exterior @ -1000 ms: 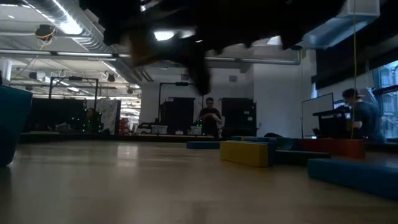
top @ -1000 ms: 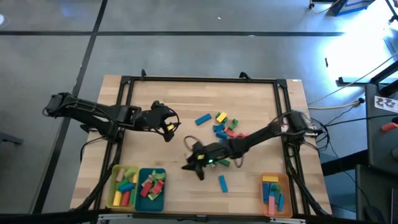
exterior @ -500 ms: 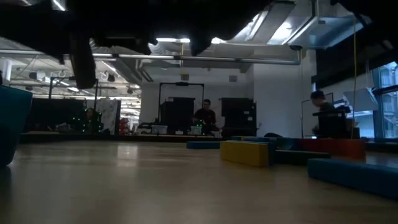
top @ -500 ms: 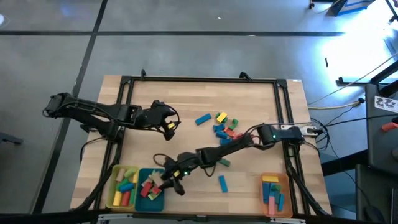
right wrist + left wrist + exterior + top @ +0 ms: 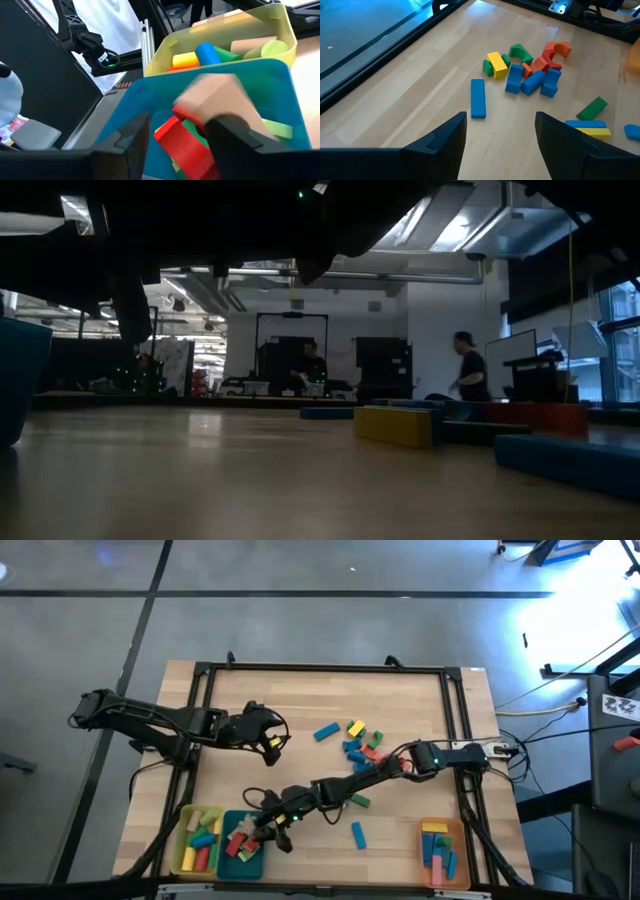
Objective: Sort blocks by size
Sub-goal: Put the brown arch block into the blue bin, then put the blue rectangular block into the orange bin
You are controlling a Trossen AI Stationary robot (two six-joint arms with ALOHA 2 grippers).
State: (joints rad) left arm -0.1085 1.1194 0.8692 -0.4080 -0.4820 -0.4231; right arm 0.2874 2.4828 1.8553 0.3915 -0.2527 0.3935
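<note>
The whole tabletop (image 5: pixel 300 700) is seen from directly overhead. A level view is taken at tabletop height. The teal tray (image 5: pixel 280 95) is viewed closely from the right wrist, and also overhead.

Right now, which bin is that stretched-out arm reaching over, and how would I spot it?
Look along the table's near edge in the high view, at its left corner. Two trays sit side by side; the right gripper hovers over the teal tray, not the yellow tray further left.

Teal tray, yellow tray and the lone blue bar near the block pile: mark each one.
teal tray (image 5: pixel 280 82), right wrist view, on its far wall.
yellow tray (image 5: pixel 277 15), right wrist view, on its far rim.
blue bar (image 5: pixel 478 98), left wrist view, on its top face.
</note>
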